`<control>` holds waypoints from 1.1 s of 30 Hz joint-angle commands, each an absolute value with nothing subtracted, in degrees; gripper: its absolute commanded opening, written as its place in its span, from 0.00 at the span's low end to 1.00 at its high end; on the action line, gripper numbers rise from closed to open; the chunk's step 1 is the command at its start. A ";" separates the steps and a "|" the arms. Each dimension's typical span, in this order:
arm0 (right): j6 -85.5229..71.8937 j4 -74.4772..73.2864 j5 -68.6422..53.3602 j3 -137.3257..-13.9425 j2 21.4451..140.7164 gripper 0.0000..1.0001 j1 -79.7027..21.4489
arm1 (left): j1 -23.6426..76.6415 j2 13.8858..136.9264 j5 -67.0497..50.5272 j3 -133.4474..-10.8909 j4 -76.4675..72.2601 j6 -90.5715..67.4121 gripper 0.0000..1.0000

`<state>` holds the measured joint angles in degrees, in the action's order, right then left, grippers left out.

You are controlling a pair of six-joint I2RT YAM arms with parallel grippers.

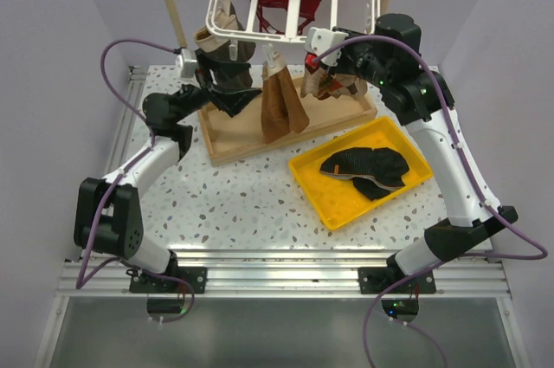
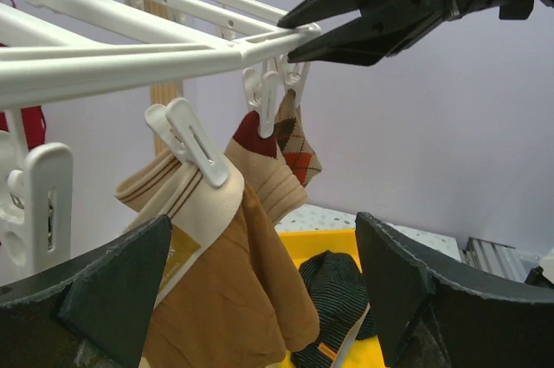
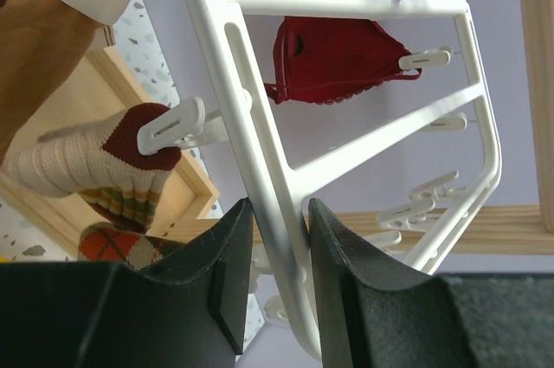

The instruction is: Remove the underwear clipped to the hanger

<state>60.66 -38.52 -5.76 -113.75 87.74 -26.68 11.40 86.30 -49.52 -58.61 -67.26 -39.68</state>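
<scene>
Underwear, brown, hung from clip at hanger edge. Left gripper wide apart, facing it; right gripper clamped on hanger. Advice: pinch fabric just under clip, pull straight down, hanger kept braced.

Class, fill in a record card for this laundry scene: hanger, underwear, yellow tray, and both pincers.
hanger: white rack, gripped at its rail by right pincer
brown underwear: clipped to hanger by waistband
dark underwear: lying in yellow tray
left pincer: open, facing brown underwear
right pincer: shut on hanger
also clipped: red bra, patterned sock
</scene>
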 commanded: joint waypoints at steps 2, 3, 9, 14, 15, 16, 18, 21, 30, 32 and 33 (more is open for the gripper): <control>59.33 -37.62 -6.68 -115.66 85.96 0.34 -26.10 | 12.57 87.36 -50.02 -61.43 -71.12 -37.45 0.90; 59.24 -37.70 -6.85 -115.75 85.96 0.34 -26.19 | 12.66 87.62 -49.40 -61.70 -70.76 -36.40 0.90; 58.62 -38.14 -7.38 -116.10 85.96 0.34 -26.10 | 14.41 89.73 -44.30 -63.89 -69.53 -34.19 0.91; 58.18 -38.32 -7.65 -116.63 86.05 0.34 -26.19 | 15.29 92.45 -41.49 -67.67 -66.10 -34.98 0.91; 58.18 -38.41 -7.73 -116.80 86.04 0.34 -26.19 | 15.29 92.98 -41.57 -68.02 -66.53 -36.37 0.90; 58.18 -38.50 -7.73 -116.81 86.04 0.34 -26.10 | 15.29 93.42 -41.57 -68.20 -67.06 -37.26 0.90; 58.10 -38.58 -7.91 -116.72 85.96 0.34 -26.10 | 15.38 94.74 -41.57 -68.90 -68.73 -40.06 0.89; 58.18 -38.67 -8.00 -116.46 85.69 0.34 -26.10 | 15.38 96.32 -41.22 -70.40 -68.82 -43.05 0.87; 57.92 -38.67 -8.35 -116.10 85.43 0.34 -26.10 | 15.38 99.58 -41.48 -72.68 -74.79 -52.29 0.86; 57.92 -38.58 -8.35 -116.02 85.34 0.34 -26.10 | 15.29 99.14 -41.14 -72.86 -74.79 -52.73 0.87; 57.92 -38.58 -8.35 -115.84 85.34 0.34 -26.10 | 15.29 99.05 -40.96 -72.86 -74.79 -52.82 0.87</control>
<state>59.86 -39.20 -7.42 -114.43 87.68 -26.57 15.18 99.74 -41.95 -70.28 -69.71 -50.02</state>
